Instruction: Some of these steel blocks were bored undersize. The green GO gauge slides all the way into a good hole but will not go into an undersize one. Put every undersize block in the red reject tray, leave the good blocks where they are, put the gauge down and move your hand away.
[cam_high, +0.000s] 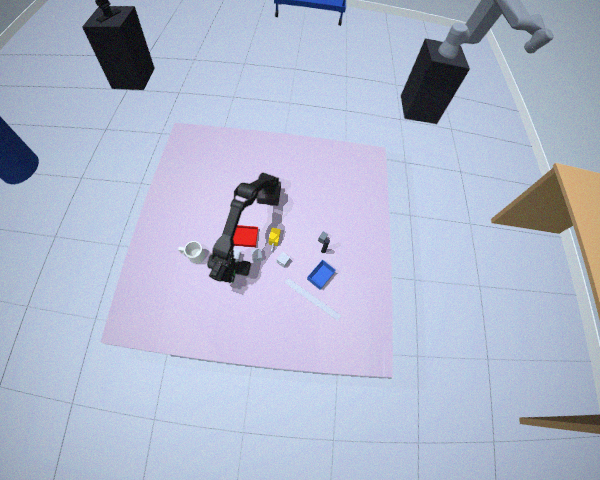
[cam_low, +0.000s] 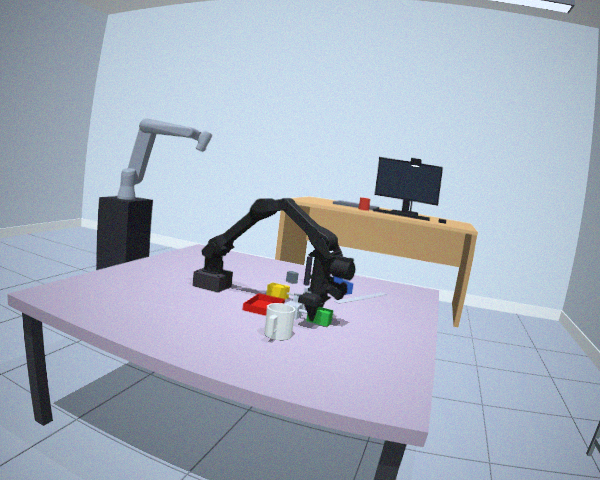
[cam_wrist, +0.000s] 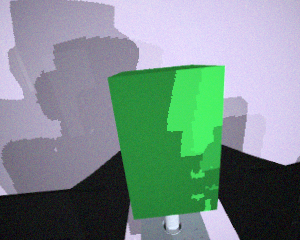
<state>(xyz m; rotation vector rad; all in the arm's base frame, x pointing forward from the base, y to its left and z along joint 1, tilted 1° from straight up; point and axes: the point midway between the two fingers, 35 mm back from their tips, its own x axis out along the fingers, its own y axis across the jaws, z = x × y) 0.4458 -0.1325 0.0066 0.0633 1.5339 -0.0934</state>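
My hand (cam_high: 231, 274) (cam_low: 311, 312) (cam_wrist: 164, 147) grips the green GO gauge (cam_low: 322, 316) (cam_wrist: 170, 145), pin at a steel block's bore (cam_wrist: 172, 229). Gauging in hand; next, push straight in and judge depth.

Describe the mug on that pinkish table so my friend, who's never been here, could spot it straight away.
Find the big pinkish-purple table carrying the black robot arm. Near the arm's hand end, close to the shallow red tray, is a round white mug. Unlike the boxy things around it, it is round, open-topped and has a handle on its side.
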